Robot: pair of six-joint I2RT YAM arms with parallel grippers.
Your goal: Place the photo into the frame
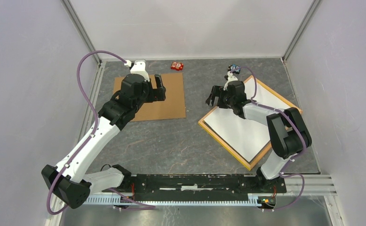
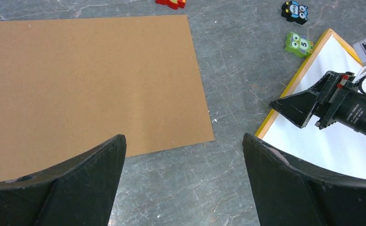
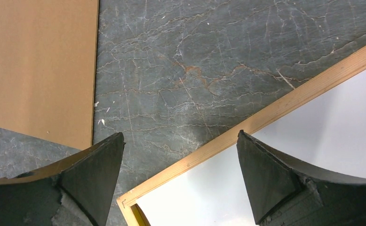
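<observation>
Scene: two robot arms reach across a grey, stone-patterned bench (image 1: 171,146).

Left hand: the left hand (image 1: 159,89) hovers over the right part of a plain brown backing board (image 1: 171,101), jaws spread wide and gripping nothing.

Right hand: the right hand (image 1: 214,100) hangs above the frame's left corner, jaws wide and empty. In the wrist view one finger is over bare bench and the other over the white sheet, with the rail between them.

Frame: the frame (image 1: 224,146), of yellow-orange wood, lies flat on the right of the bench, turned at an angle and well apart from the board.

Photo: the photo (image 1: 237,132) appears to be the white sheet filling the frame's opening, face-down with its plain back up. No printed side is visible.

Stage: by appearances the sheet is already seated inside the rails. Whether every edge is tucked in cannot be told.

Handling: the paper is likely light, limp and easily creased. Lying flat, it offers little to pinch.

Where to hold: probably an edge or corner of the sheet, pressed lightly. The frame looks stiff and light, and is best taken by a rail.

Risk: the frame may skate on the smooth bench.

Bystanders: a red toy block (image 1: 177,65) sits beyond the board, and a green owl block (image 2: 298,44) sits just beside the frame.
</observation>
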